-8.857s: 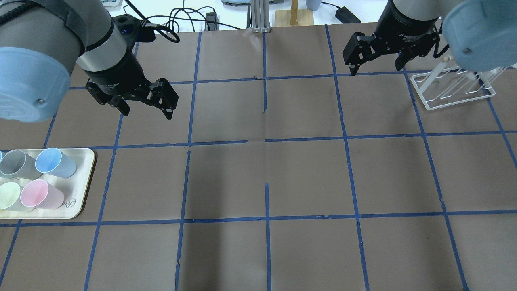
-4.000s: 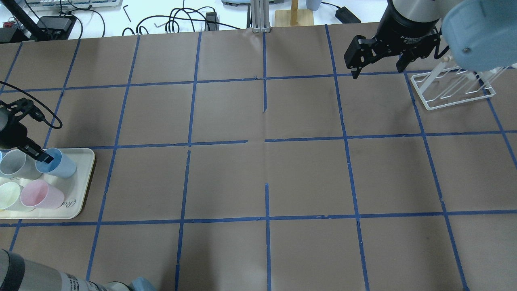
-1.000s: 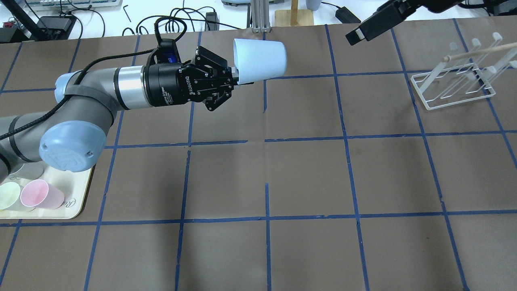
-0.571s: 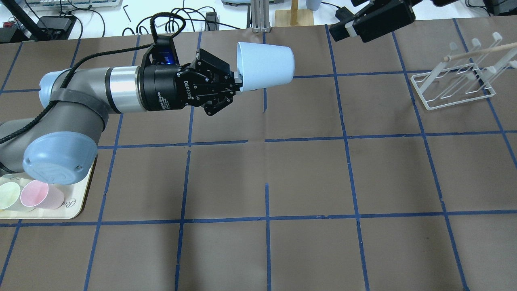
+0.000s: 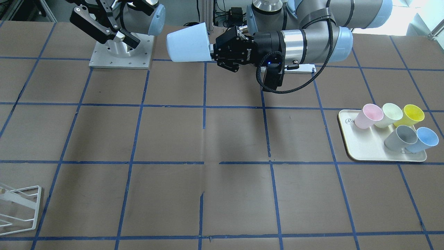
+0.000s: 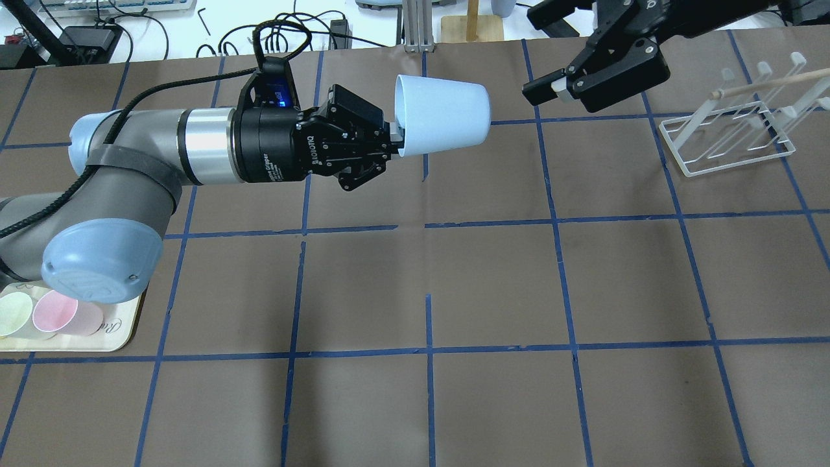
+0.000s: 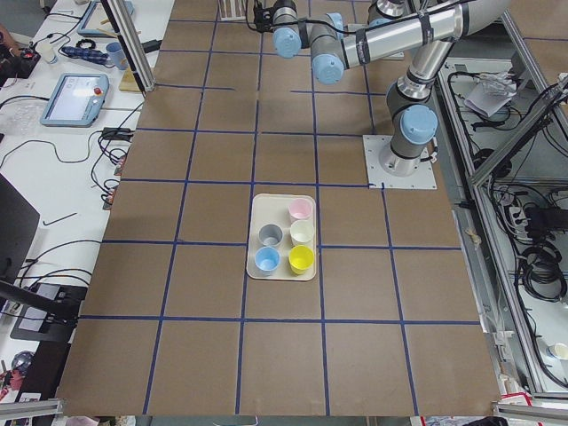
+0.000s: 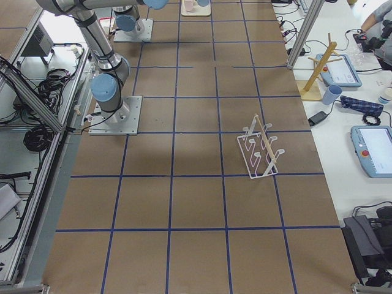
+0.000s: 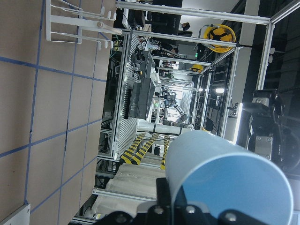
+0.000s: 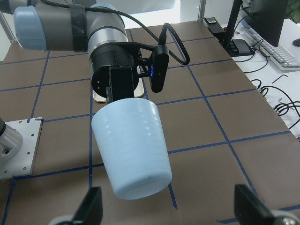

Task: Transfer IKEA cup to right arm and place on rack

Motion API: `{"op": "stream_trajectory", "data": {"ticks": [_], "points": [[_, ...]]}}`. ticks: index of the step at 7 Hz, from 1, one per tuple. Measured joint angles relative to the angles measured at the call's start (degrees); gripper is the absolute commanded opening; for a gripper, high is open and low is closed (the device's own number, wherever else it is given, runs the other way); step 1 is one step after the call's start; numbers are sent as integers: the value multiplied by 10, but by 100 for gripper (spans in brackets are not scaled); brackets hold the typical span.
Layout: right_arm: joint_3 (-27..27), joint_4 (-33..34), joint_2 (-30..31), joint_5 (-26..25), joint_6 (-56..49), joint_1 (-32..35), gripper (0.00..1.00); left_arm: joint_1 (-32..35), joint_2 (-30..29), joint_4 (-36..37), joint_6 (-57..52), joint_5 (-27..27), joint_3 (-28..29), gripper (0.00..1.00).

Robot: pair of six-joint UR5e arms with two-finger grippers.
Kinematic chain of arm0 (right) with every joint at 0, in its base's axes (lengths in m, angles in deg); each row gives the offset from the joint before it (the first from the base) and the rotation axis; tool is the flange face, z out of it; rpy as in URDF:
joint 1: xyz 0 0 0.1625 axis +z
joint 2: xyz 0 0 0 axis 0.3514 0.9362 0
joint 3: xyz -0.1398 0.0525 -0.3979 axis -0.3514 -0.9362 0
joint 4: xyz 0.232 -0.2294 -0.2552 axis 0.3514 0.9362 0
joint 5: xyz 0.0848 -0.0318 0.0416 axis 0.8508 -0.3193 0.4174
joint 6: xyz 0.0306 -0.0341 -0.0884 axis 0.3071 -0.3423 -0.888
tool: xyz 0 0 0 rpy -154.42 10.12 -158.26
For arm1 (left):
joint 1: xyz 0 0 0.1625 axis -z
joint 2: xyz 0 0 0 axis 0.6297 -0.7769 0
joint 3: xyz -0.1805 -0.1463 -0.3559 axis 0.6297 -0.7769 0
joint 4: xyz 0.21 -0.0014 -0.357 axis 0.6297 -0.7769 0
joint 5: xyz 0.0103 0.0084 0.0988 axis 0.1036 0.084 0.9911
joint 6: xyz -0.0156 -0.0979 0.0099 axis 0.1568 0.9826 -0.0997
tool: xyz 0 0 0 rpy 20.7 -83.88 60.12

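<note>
**Hidden or cut off.** In the overhead view the left arm (image 6: 130, 162) covers most of the cream tray (image 6: 123, 324). The top edge cuts the right gripper (image 6: 541, 55) off at the wrist. The front-facing view catches only one corner of the rack (image 6: 726, 139). The left wrist view shows the wall of the IKEA cup (image 6: 441, 115) but almost nothing of the fingers holding it. Neither side view lets the grippers be judged.

**Position.** The IKEA cup hangs above the table on its side, well apart from the rack, with its mouth turned away from the rack and its closed base toward it. The left gripper (image 6: 392, 133) is clenched on the cup's rim — what grips inside the mouth is hidden. The right gripper lies between cup and rack with its jaws spread wide, grasping nothing, and a gap separates it from the cup's base. In the right wrist view its fingertips (image 10: 91, 206) appear at the bottom edge, one on each side of that base.

Far from the rack, the tray holds a pink cup (image 5: 369, 116), a pale green cup (image 5: 388, 114), a yellow cup (image 5: 411, 115), a grey cup (image 5: 400, 137) and a light blue cup (image 5: 423, 139), all upright.

**Writing.** "ROBOTIQ" reads in white on the left gripper's black body, and a smaller line beside it is only partly legible. Cursive script on the tray begins "Ra" — the pink cup hides the rest.

A braided black cable (image 5: 295, 88) loops under the left wrist near a small blue light (image 6: 277, 100).
</note>
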Motion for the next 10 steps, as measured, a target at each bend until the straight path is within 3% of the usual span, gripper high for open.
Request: {"op": "stream_trajectory", "data": {"ticks": [6,10], "points": [[5,-104,-3,14,-75,17,100,12,32,3,-12,-4,-27,0],[27,-112,-1,15,-76,27,100,13,33,10,-14,-6,-29,0]]}}
